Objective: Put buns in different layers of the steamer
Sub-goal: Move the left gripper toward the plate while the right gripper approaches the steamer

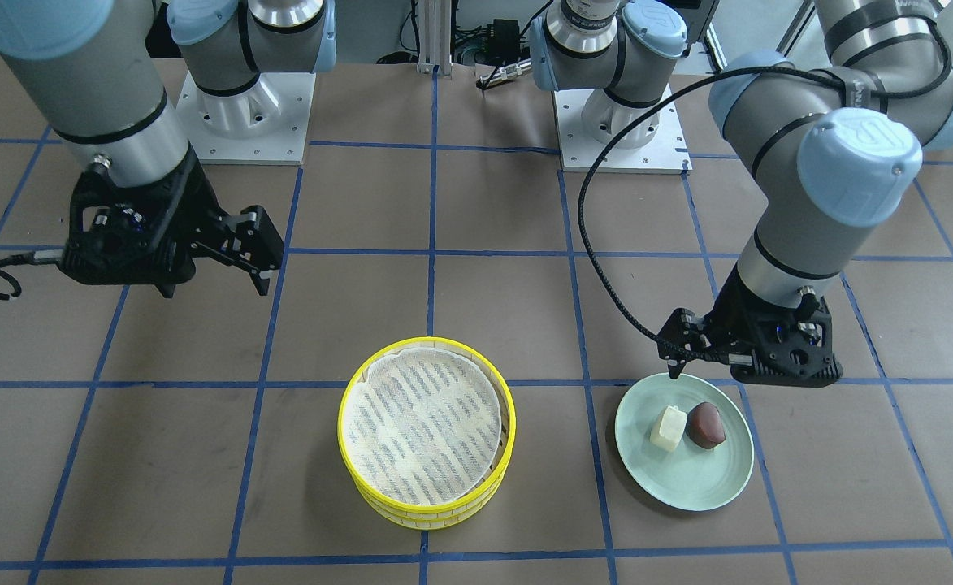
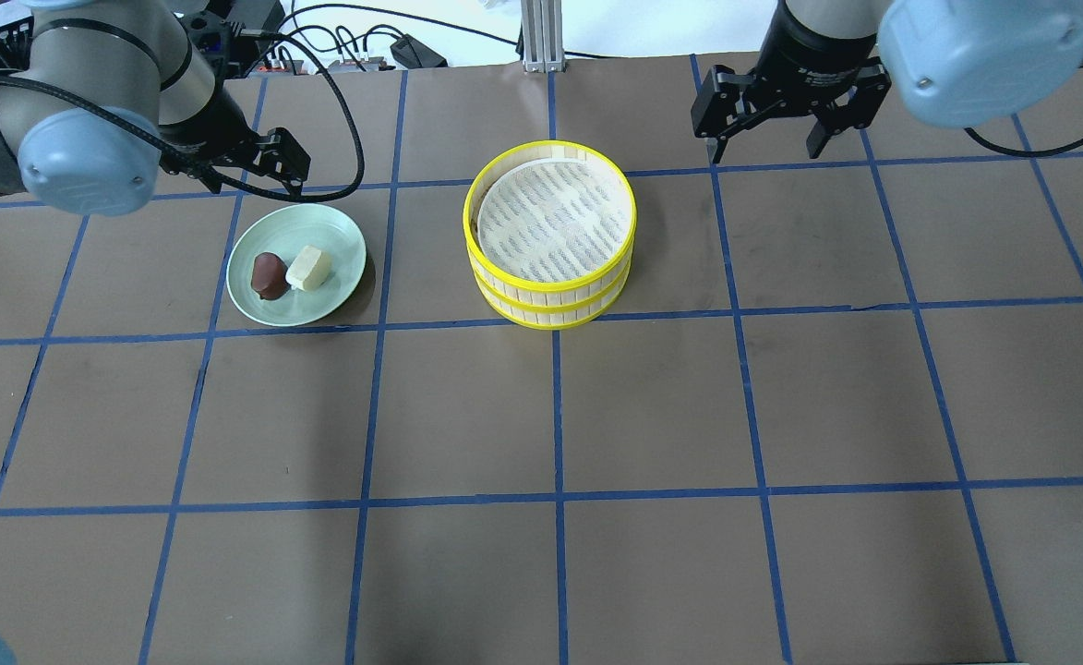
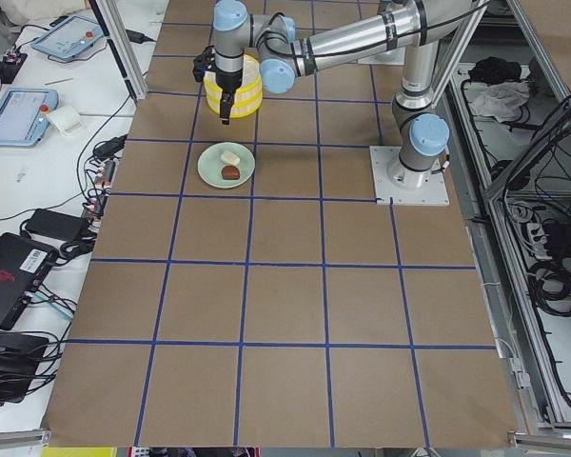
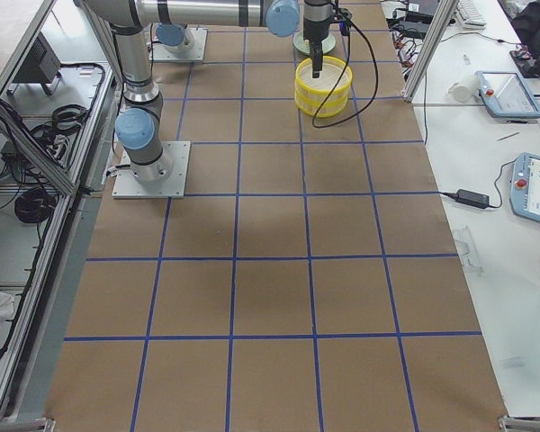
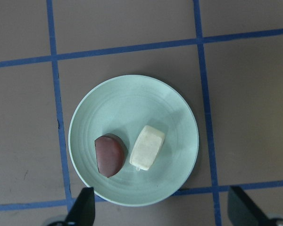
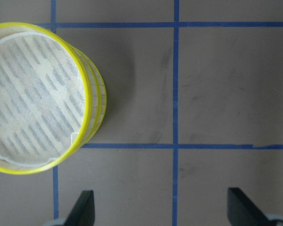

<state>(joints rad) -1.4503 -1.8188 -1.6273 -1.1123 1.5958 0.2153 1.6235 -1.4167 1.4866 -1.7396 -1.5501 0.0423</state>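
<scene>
Brown paper gridded with blue tape covered the table (image 2: 652, 416) as two arms stood ready over it. Left of centre, a green plate (image 2: 306, 226) held both buns, the white bun (image 2: 308, 268) lying against the brown bun (image 2: 269, 275) on its left. The steamer (image 2: 550, 294) sat to the plate's right, well apart from it, with two tiers stacked. Its top tier (image 2: 481, 199) showed only a bare white liner (image 2: 550, 222), so no bun had yet been placed.

The left gripper (image 1: 710, 361) hung over the plate's far rim, jaws spread wide and holding nothing. The right gripper (image 2: 765, 148) hovered beyond the steamer's far right side, its jaws likewise parted and empty.

Trouble could come from the buns lying so close together. Wide jaws closing on one might catch or nudge the other, perhaps pushing it off the plate. The lower tier was covered by the upper one. Unless that tier is lifted away, both buns could end up in one layer. A careless lift might also drag the loose-looking liner askew.
</scene>
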